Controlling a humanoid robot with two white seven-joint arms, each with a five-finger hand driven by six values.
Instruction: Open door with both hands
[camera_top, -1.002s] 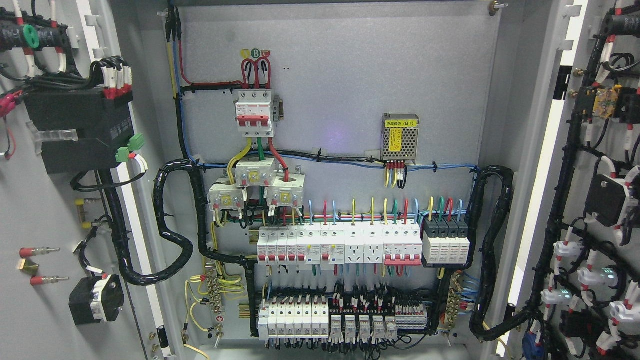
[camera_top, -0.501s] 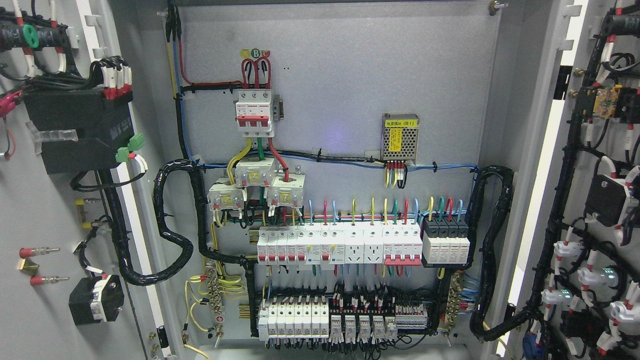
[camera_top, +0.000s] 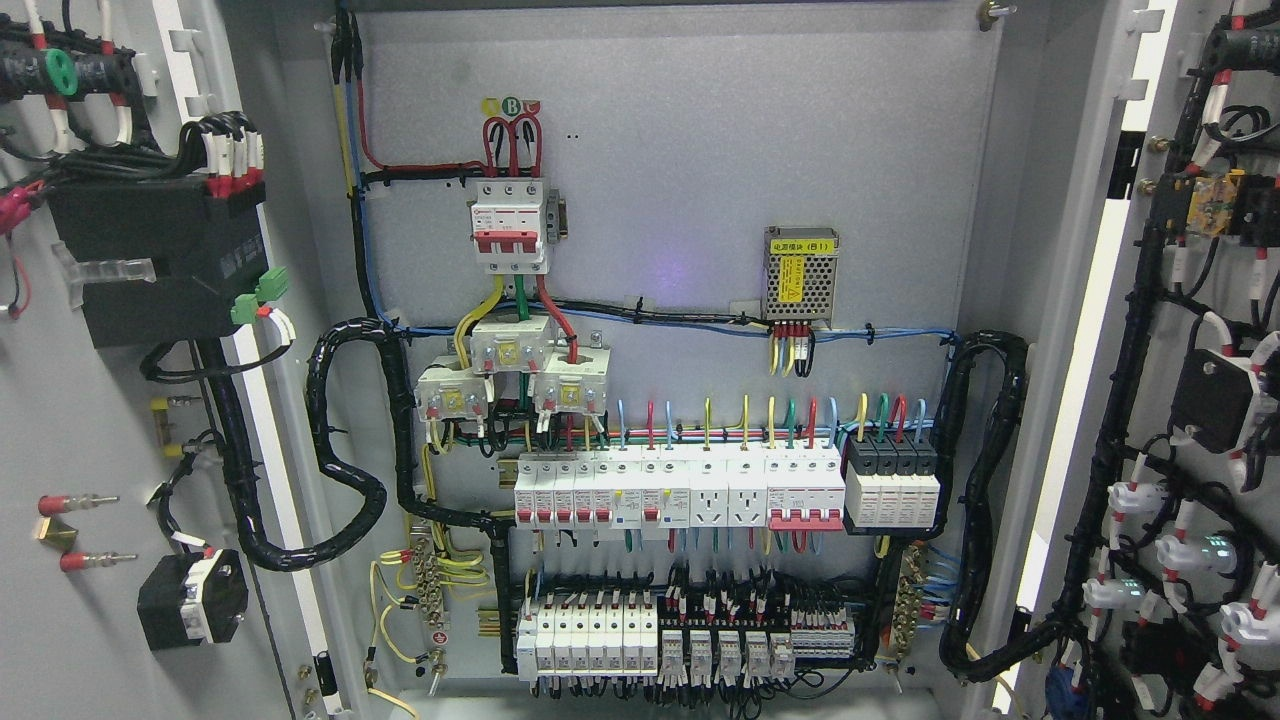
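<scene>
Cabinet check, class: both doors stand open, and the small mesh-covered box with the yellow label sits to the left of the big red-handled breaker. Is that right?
Not quite. In the head view both doors stand open, but the mesh-covered box sits to the right of the red-handled breaker, not the left.

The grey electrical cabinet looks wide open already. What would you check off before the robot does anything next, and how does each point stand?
1. Grey metal left door swung open, inner side facing the camera: ok.
2. Grey metal right door swung open, its wiring showing: ok.
3. Grey back panel in full view, nothing in front of it: ok.
4. Black corrugated cable loop from the left door to the panel hangs slack, not stretched: ok.
5. Black cable bundle toward the right door likewise slack: ok.
6. Where the robot's hands are, and whether they are free of the doors: cannot tell, neither hand shows in the head view.
</scene>
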